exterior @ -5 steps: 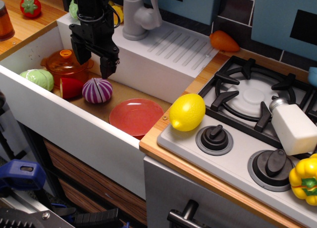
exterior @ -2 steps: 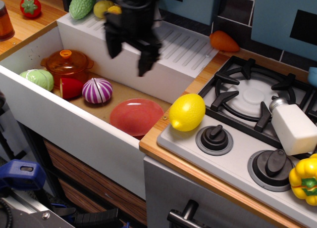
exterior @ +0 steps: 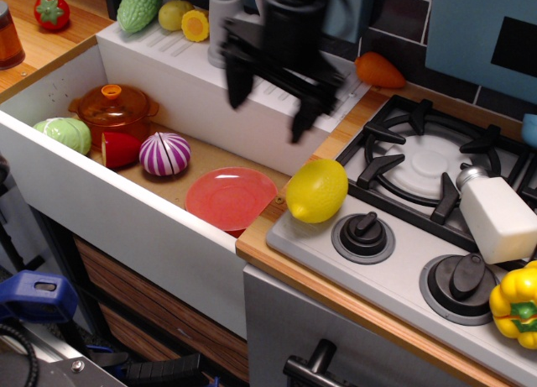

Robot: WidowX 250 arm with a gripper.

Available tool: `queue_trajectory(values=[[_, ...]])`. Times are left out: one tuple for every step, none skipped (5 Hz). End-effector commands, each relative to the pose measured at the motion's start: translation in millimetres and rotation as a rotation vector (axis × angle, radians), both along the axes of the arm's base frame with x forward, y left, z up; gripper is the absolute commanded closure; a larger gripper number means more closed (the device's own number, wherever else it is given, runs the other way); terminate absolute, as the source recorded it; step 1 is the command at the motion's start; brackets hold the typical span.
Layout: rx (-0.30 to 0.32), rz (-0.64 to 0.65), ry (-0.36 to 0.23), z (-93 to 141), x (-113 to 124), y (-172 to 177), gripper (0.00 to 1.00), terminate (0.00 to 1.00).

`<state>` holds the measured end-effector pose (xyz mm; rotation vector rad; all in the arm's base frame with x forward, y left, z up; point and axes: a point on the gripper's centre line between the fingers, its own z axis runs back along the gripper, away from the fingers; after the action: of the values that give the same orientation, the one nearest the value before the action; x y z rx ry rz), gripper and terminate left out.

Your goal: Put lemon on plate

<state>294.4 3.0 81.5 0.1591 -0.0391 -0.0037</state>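
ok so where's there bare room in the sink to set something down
The plate is empty, and bare sink floor runs behind it to the back wall, right of the striped purple onion. The left end is crowded: orange pot, green cabbage, red piece and onion sit close together. The lemon is outside, on the counter edge.

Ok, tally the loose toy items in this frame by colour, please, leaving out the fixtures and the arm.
Yellow: 4 (lemon, bell pepper, round fruit, small flower-shaped piece)
Red: 3 (plate, tomato, wedge)
Green: 2 (bumpy gourd, cabbage)
Orange: 3 (lidded pot, carrot, jar)
Purple: 1 (onion)
White: 1 (shaker)
Blue: 1 (cup)
Total: 15
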Motion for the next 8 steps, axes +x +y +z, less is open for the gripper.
queue_trajectory(values=[[-0.047, -0.009, -0.062, 24.4, -4.7, -24.2, 0.00, 0.00], [-0.072, -0.014, -0.050, 23.2, -9.9, -30.0, 0.00, 0.00], [-0.088, -0.022, -0.066, 12.2, -11.4, -29.6, 0.00, 0.00], [-0.100, -0.032, -0.088, -1.8, -9.0, -29.2, 0.00, 0.00], [-0.120, -0.043, -0.101, -10.8, -5.6, -27.4, 0.00, 0.00], [-0.138, -0.044, -0.111, -20.4, -4.3, -26.5, 0.00, 0.00], [-0.166, -0.033, -0.114, -28.8, -2.6, -28.2, 0.00, 0.00], [-0.189, -0.007, -0.113, -38.3, -6.0, -31.0, 0.00, 0.00]])
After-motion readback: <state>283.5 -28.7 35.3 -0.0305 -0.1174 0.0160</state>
